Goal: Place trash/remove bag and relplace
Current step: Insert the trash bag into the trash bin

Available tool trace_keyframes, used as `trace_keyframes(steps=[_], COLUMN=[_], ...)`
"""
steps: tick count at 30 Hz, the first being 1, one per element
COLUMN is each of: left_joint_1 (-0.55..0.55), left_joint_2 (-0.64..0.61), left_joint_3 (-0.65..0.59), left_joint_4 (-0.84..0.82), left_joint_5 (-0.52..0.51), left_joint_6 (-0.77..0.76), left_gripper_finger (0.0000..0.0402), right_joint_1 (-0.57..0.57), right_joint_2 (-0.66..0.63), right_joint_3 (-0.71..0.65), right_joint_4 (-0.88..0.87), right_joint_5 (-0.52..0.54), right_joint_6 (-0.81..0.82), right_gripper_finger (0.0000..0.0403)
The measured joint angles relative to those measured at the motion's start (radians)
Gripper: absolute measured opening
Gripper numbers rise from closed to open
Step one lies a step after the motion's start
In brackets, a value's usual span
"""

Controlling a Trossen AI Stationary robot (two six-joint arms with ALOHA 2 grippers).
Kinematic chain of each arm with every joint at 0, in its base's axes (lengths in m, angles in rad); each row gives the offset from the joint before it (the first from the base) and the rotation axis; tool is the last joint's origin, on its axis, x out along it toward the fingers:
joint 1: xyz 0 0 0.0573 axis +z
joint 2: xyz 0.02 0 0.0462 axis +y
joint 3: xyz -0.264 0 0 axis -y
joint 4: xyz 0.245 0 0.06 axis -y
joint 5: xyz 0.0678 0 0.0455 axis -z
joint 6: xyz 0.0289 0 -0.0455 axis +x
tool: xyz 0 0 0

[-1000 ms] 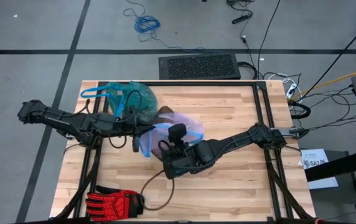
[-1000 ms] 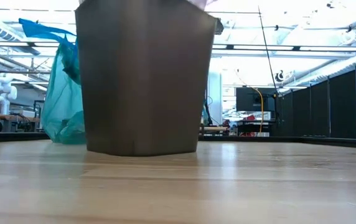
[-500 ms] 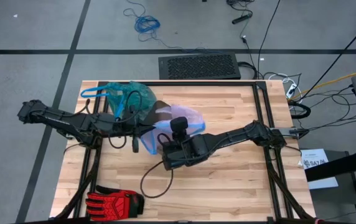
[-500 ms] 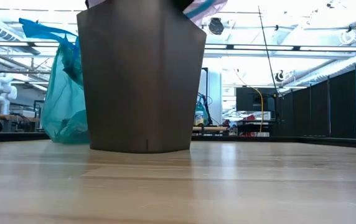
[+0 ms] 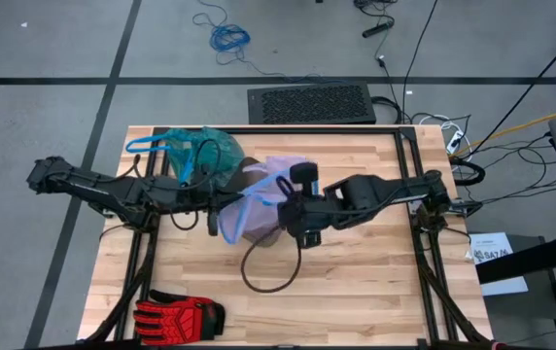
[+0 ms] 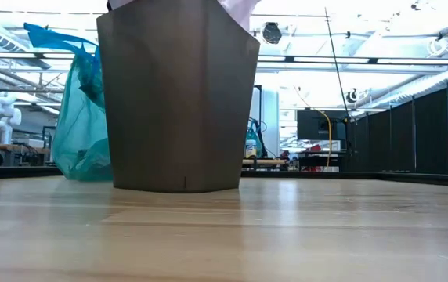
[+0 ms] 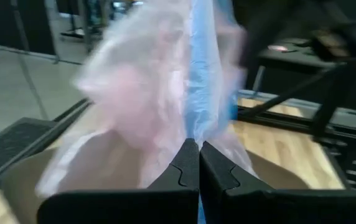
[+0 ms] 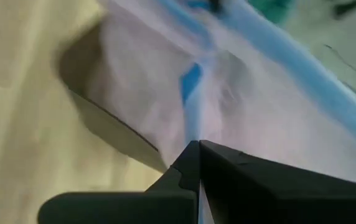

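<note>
High view: the tied teal-green plastic liner lies removed beside the dark bin; the left gripper and right gripper stretch a pale lilac bag with blue rim over it.

Low view: lilac film shows only at the bin's top edge.

Wrist views: both grippers are clenched on the blue rim. Seating the replacement remains.

Hidden and unclear parts around the bin

In the low view the top of the brown bin is cut off by the picture's edge, and the bin covers a part of the teal-green bag behind it. From above, the lilac bag and both arms hide the inside of the bin. The lilac bag is blurred in both wrist views, so its folds cannot be told.
</note>
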Motion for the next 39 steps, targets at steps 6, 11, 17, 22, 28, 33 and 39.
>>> trace_keyframes(steps=[6, 11, 17, 22, 28, 33, 39], left_joint_1=[0.042, 0.089, 0.099, 0.111, 0.145, 0.163, 0.165], left_joint_2=[0.0, -0.001, -0.028, -0.055, -0.072, -0.069, -0.068], left_joint_3=[0.0, 0.0, 0.0, 0.0, 0.0, 0.0, 0.0], left_joint_4=[-0.028, -0.089, -0.096, -0.105, -0.156, -0.176, -0.175], left_joint_5=[-0.08, -0.08, -0.08, -0.083, -0.09, -0.083, -0.078], left_joint_6=[0.043, 0.016, 0.001, 0.016, -0.008, -0.01, -0.01], left_gripper_finger=[0.0, 0.0, 0.0, 0.0, 0.0, 0.0, 0.0], right_joint_1=[0.025, 0.045, 0.066, 0.079, 0.091, 0.12, 0.143], right_joint_2=[0.022, 0.028, 0.025, 0.027, 0.027, 0.023, 0.012], right_joint_3=[-0.008, -0.061, -0.149, -0.27, -0.344, -0.341, -0.241], right_joint_4=[0.082, 0.258, 0.369, 0.425, 0.427, 0.449, 0.385], right_joint_5=[-0.148, -0.257, -0.354, -0.356, -0.385, -0.383, -0.306], right_joint_6=[-0.023, -0.066, -0.055, -0.04, 0.044, 0.108, 0.194], right_gripper_finger=[0.0, 0.0, 0.0, 0.0, 0.0, 0.0014, 0.0101])
